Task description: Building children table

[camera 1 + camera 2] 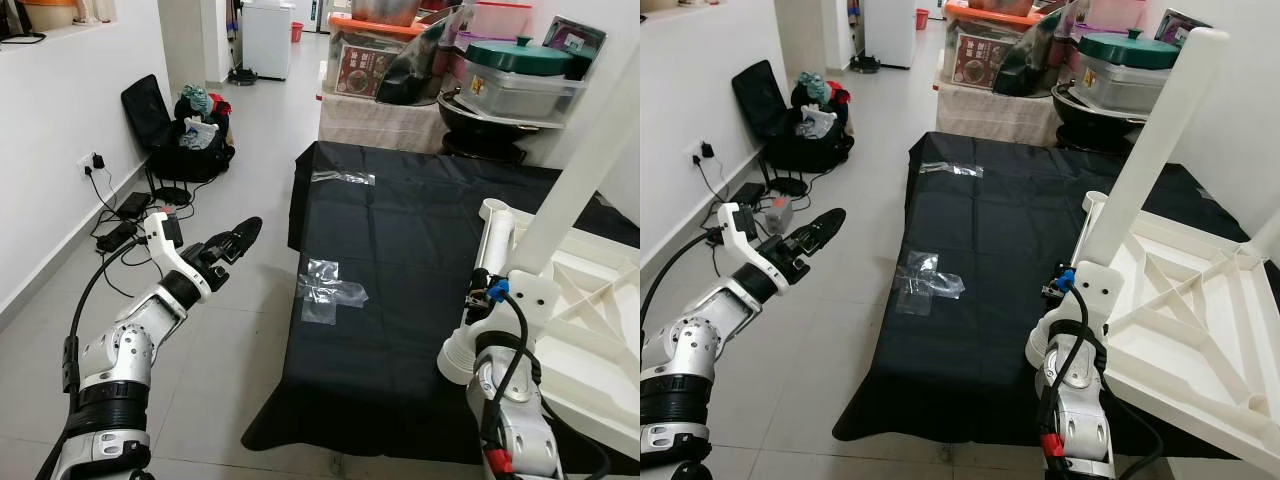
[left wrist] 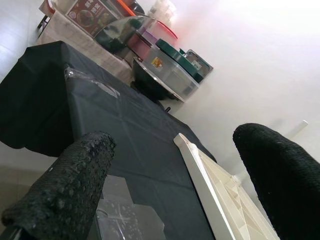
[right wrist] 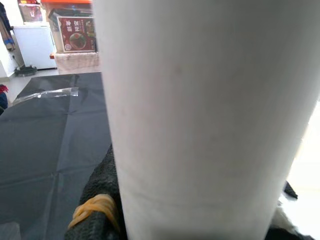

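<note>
A white children's tabletop lies upside down on the right of a black cloth. One white leg stands upright on it. My right gripper is shut on a second white table leg, held beside the tabletop's near corner with its flared end toward me. That leg is close up in the right wrist view, with a black finger against it. My left gripper is open and holds nothing. It hangs over the tiled floor left of the cloth, and its fingers frame the tabletop's edge.
Pieces of clear tape stick to the cloth. Pots and plastic boxes are stacked at the back right. A black bag with clothes sits by the left wall. Cables and chargers lie on the floor nearby.
</note>
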### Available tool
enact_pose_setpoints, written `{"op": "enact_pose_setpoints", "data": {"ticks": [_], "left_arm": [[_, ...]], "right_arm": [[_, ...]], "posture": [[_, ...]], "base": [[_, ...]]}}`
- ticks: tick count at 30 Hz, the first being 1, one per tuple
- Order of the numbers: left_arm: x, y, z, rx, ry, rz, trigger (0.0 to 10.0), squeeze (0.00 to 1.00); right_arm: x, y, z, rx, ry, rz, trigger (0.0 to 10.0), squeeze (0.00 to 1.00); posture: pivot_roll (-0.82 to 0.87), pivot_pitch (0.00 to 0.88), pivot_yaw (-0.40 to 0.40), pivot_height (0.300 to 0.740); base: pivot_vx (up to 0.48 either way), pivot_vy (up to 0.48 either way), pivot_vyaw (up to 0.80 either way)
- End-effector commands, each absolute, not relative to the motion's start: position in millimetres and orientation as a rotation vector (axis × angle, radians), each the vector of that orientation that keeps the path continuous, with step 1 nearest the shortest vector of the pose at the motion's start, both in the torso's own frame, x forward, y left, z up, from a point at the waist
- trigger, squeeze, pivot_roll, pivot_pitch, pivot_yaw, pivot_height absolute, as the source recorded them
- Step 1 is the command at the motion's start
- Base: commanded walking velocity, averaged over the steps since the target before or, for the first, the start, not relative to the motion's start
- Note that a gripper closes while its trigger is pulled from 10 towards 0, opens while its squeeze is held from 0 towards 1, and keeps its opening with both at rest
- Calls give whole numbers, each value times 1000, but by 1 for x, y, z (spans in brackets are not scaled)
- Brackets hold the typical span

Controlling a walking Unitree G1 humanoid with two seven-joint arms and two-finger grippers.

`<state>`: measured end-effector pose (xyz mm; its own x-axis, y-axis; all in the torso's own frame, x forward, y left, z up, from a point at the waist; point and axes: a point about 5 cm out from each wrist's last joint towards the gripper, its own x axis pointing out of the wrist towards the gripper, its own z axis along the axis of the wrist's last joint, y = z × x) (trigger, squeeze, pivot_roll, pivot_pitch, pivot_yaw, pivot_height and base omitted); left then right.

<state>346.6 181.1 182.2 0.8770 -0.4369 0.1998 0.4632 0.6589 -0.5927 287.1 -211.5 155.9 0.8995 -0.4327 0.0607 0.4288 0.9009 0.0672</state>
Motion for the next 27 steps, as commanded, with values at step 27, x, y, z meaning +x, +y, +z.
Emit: {"op": "enact_pose_setpoints", "data": {"ticks": [27], "left_arm": [[349, 178, 179, -674, -22, -523, 10000, 0]], "right_arm": [[280, -226, 157, 36, -84, -519, 10000, 0]], "posture": [[25, 0, -69, 740]], "base": [[0, 0, 0]]}}
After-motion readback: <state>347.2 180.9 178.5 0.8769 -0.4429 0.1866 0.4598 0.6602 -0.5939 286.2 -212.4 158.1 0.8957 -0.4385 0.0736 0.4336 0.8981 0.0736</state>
